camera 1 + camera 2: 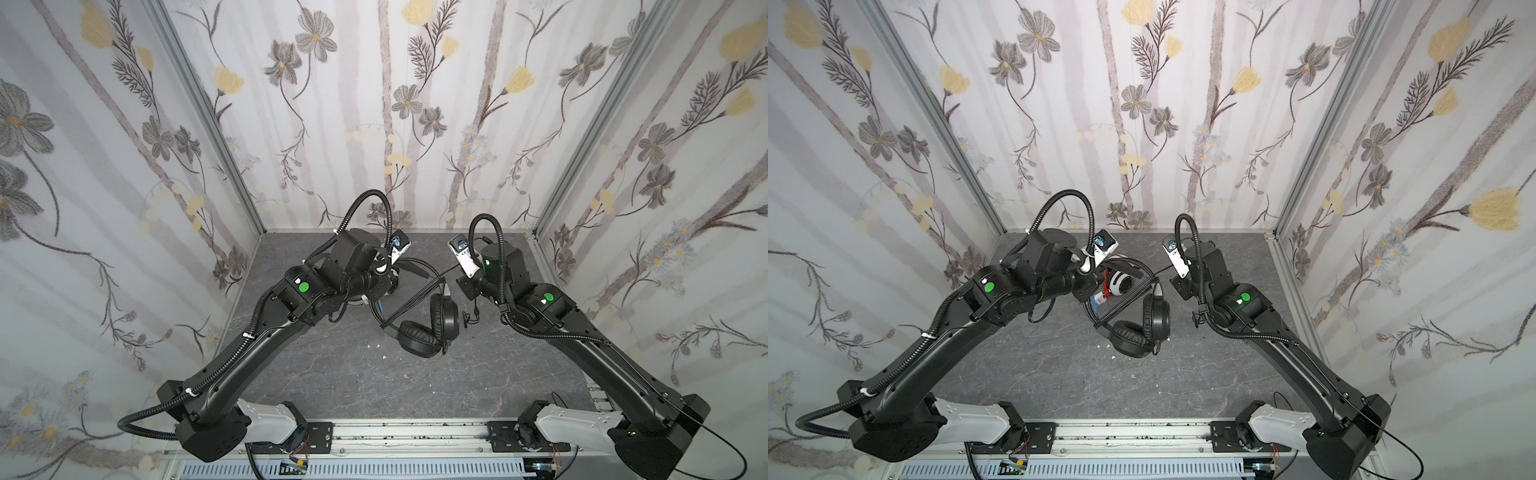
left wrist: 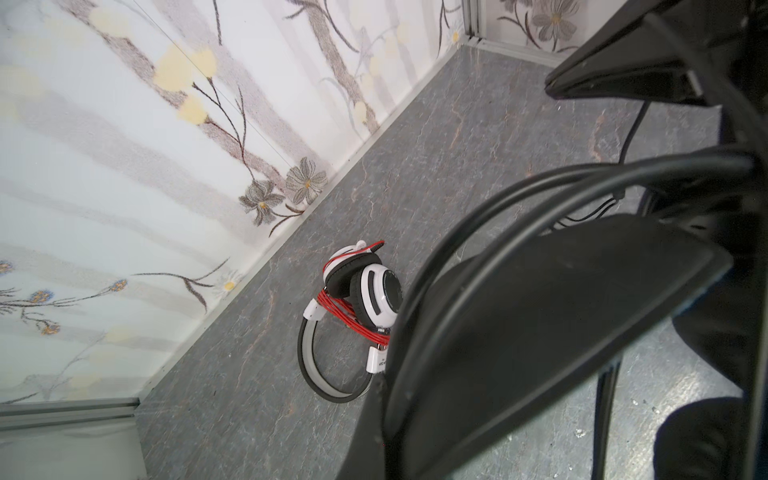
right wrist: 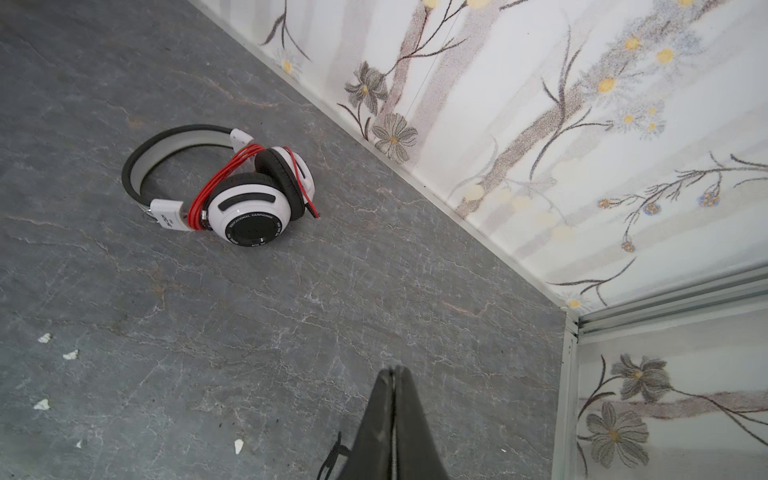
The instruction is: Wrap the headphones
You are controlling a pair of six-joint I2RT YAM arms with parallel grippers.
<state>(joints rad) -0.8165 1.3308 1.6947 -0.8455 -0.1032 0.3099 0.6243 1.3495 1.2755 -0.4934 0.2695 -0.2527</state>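
The black headset (image 1: pixel 417 340) sits mid-table between the two arms, ear cups low over the grey marbled tabletop (image 3: pixel 374 291) and headband raised toward the left gripper (image 1: pixel 1086 296). I cannot tell whether the cups rest on the surface. That gripper's fingers are hidden in every view, but the padded headband (image 2: pixel 540 332) fills the left wrist view right against the camera, so I judge the jaws clamped on the band. The right gripper (image 3: pixel 392 386) has its jaws pressed together. The black cord (image 1: pixel 1125 301) crosses the band's opening in several taut strands and runs on to this gripper, with the plug end (image 1: pixel 471 318) dangling below, so it looks pinched on the cord. The white headset (image 3: pixel 249 203) lies on the table just behind the black one, clear of both grippers, with its red cord (image 3: pixel 216 178) already wound across its band. The black headset is probably light, with hard plastic cups, a springy band and soft ear pads that would squash under a grip, so the band seems the sound place to hold it. The cord is thin, limp and likely slick, so it is best pinched close to its free end and kept under gentle tension so the turns do not slacken.
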